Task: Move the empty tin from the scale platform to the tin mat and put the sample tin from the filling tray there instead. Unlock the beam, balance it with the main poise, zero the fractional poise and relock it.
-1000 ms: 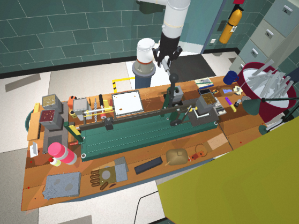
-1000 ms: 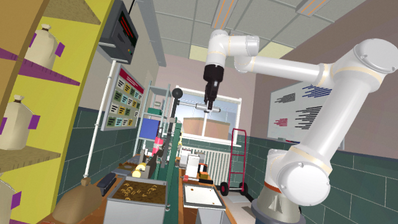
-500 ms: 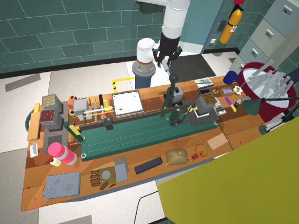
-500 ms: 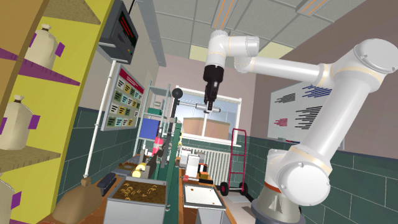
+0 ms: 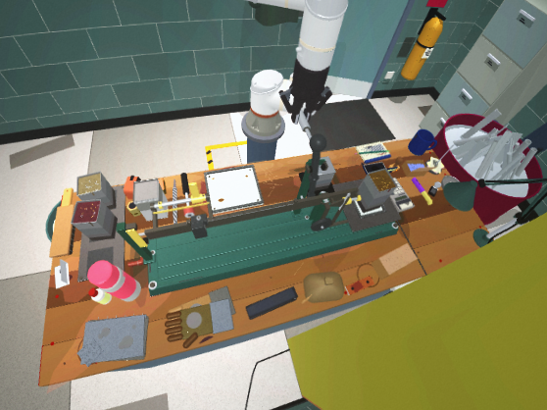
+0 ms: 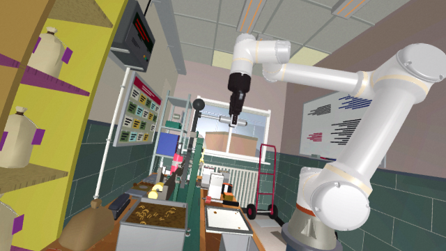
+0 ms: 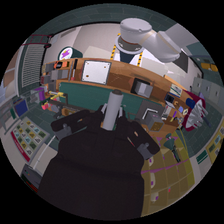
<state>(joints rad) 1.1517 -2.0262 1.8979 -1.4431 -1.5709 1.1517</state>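
Observation:
The beam lock lever [image 5: 317,155], a rod with a black ball knob [image 6: 199,104] and a grey crossbar handle [image 6: 232,121] [image 7: 112,109], stands upright at the scale's pillar, mid-bench. A grain-filled sample tin [image 5: 378,187] [image 7: 154,121] sits on the scale platform at the beam's right end. An empty tin [image 5: 324,169] [image 7: 143,87] stands behind the pillar. The dark tin mat [image 5: 232,188] [image 7: 95,72] lies behind the pillar with the empty tin on it. Two poises [image 5: 197,226] sit toward the beam's left end. My gripper [image 5: 305,118] [image 6: 234,119] is high above the bench, closed on the lever's grey handle.
Behind the bench stand my arm's pedestal [image 5: 264,119] and a green tiled wall. The filling tray [image 5: 95,217] with two tins sits at the left end, a pink bottle [image 5: 115,280] in front. A red bin [image 5: 490,161] of white sticks and a yellow shelf unit [image 5: 431,325] stand right.

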